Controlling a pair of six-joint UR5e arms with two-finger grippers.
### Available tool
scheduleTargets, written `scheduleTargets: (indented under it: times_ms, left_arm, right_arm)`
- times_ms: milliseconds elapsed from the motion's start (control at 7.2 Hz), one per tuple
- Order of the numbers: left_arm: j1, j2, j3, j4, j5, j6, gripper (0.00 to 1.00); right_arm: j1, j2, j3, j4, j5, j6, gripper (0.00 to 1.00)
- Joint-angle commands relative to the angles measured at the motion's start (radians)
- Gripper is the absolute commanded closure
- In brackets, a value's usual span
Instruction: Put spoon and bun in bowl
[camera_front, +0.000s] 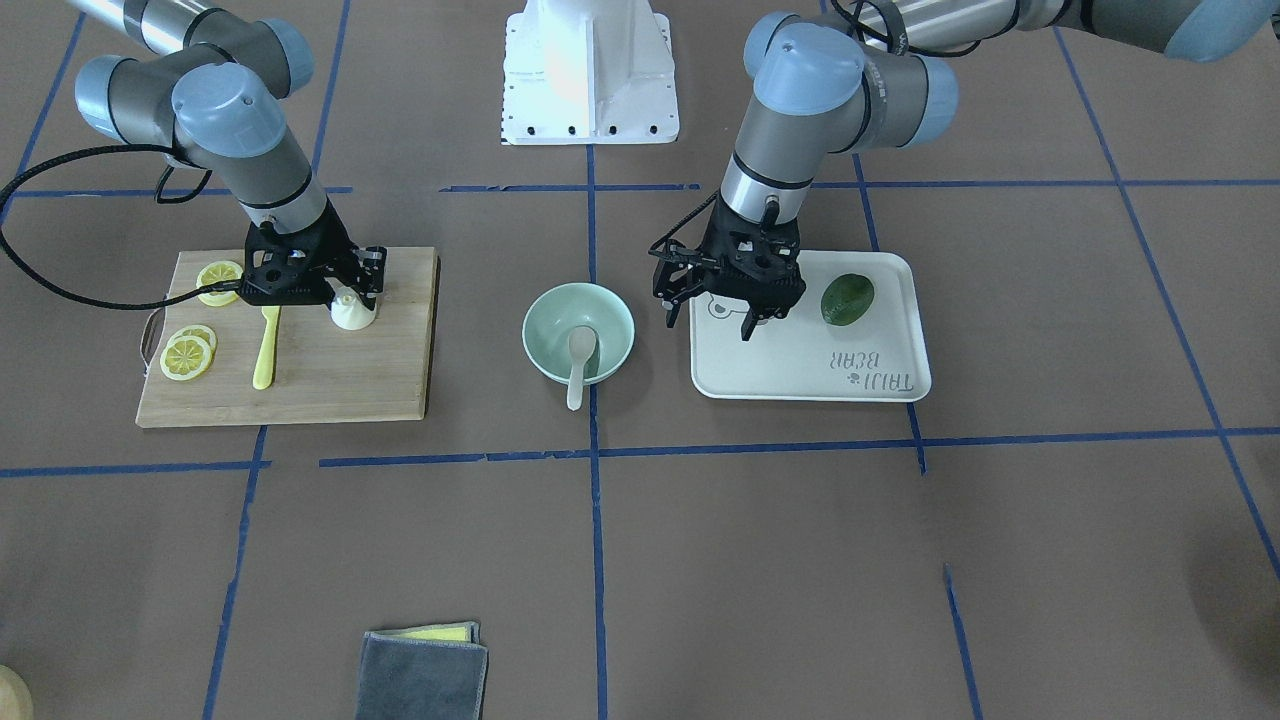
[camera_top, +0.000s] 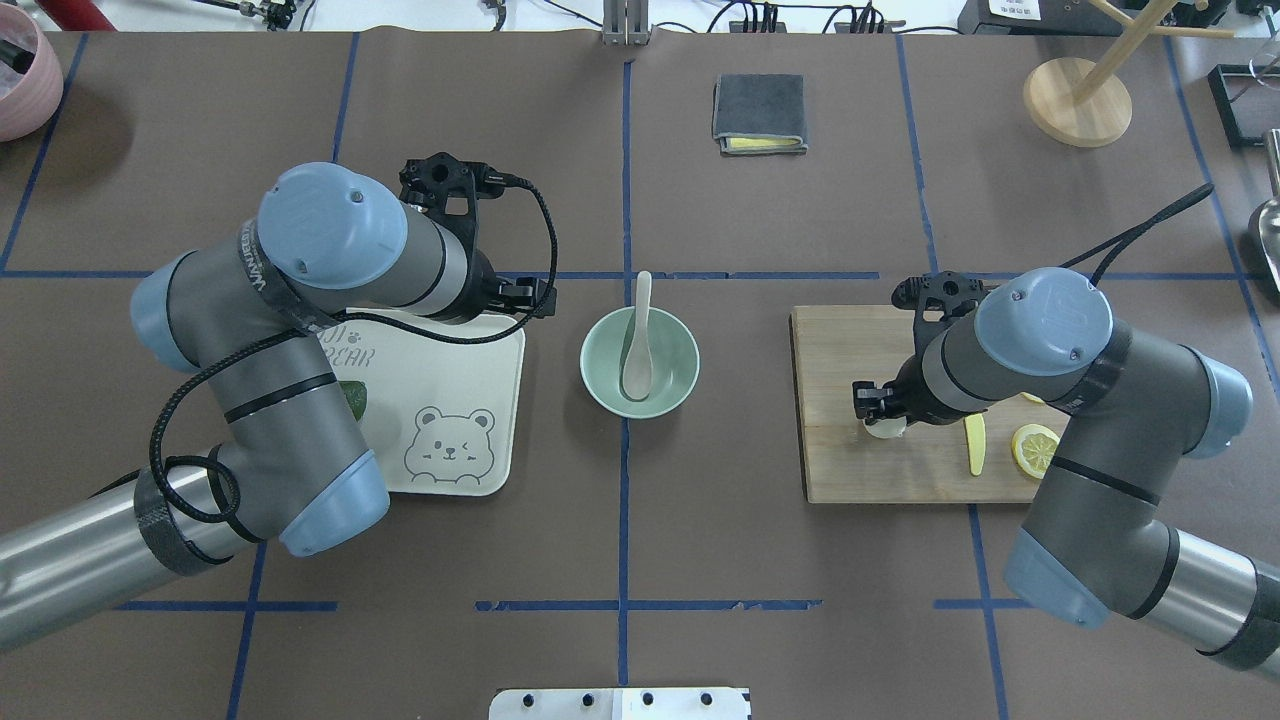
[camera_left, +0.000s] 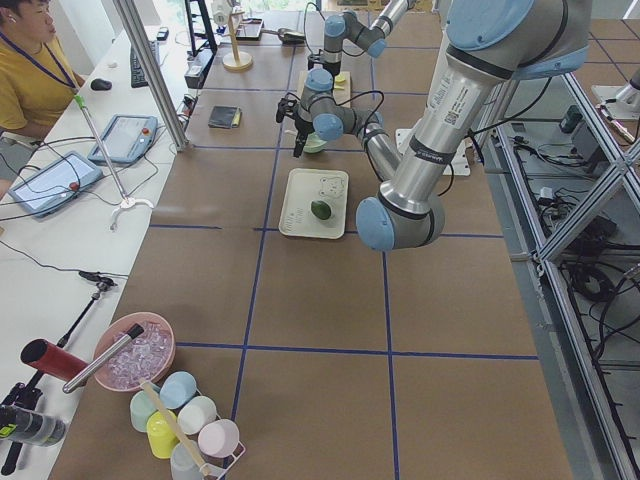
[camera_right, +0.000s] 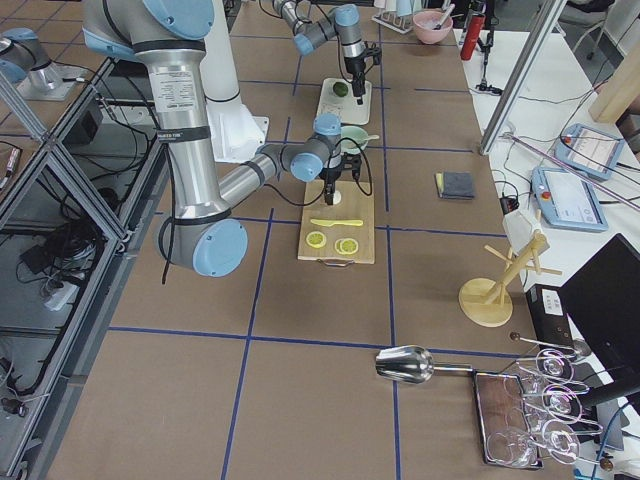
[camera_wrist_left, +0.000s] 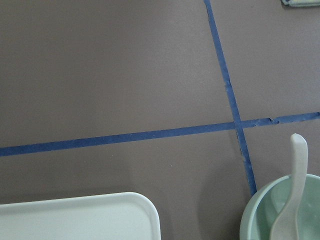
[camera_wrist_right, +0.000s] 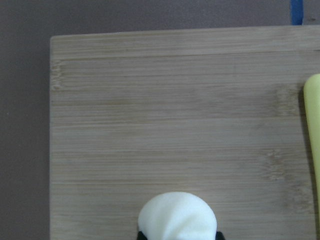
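Exterior front-facing view shows the mint-green bowl (camera_front: 548, 318) in the middle of the brown surface (camera_front: 760, 560), on a blue tape line (camera_front: 597, 520). It stands between the wooden cutting board (camera_front: 330, 385) and the white tray (camera_front: 800, 375), apart from both. The pale spoon (camera_front: 579, 358) is already in the bowl: its scoop lies on the bottom, and its handle leans on the rim and sticks out over the side far from the robot.

The bun (camera_front: 354, 316) is not in the bowl. It sits with its flat base on the cutting board, near the corner closest to the bowl. The right pincer (camera_front: 357, 298) is down on it and closing on its sides. In the right wrist view the black fingertips (camera_wrist_right: 218, 234) just show at the bottom edge, by the bun. A yellow plastic knife (camera_front: 266, 348) lies just beside the bun on the board, and lemon slices (camera_front: 187, 357) lie beyond the knife.

The left pincer (camera_front: 710, 315) hangs over the tray edge nearest the bowl. Its fingers are apart and hold nothing. A dark green oval fruit (camera_front: 847, 299) lies on the tray. The tray carries a drawing of a winking bear (camera_top: 450, 448) and two printed words. The lower word reads "BEAR"; the upper one I cannot read with certainty.
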Motion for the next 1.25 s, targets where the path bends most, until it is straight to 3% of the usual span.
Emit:
scheduleTargets:
  times_ms: [0,278,417,556,694,833,972,1111]
  left_arm:
    - [0.001,0.001,0.005,-0.001,0.002,0.001,0.09]
    - [-0.001,0.006,-0.011,0.000,0.001,0.001,0.09]
    - [-0.007,0.045,-0.058,0.000,0.002,0.001,0.00]
    - [-0.030,0.109,-0.134,0.000,0.001,0.004,0.00]
    - [-0.042,0.125,-0.155,0.000,0.001,0.004,0.00]
    - [-0.039,0.122,-0.152,0.000,0.001,0.002,0.00]
    - [-0.038,0.119,-0.147,0.000,0.001,0.002,0.00]
    - [-0.038,0.122,-0.147,0.000,0.001,0.002,0.00]
  right_arm:
    - [0.057,0.035,0.024,-0.033,0.043,0.000,1.00]
    - [0.065,0.272,-0.015,-0.150,0.069,0.105,1.00]
    - [0.059,0.367,-0.072,-0.141,0.069,0.189,1.00]
    - [0.036,0.464,-0.151,-0.139,0.063,0.231,1.00]
    - [-0.008,0.521,-0.208,-0.136,0.019,0.235,1.00]
    - [-0.056,0.511,-0.215,-0.103,-0.026,0.238,0.96]
    - [-0.065,0.508,-0.235,-0.081,-0.032,0.238,0.07]
    - [-0.067,0.509,-0.241,-0.078,-0.038,0.244,0.01]
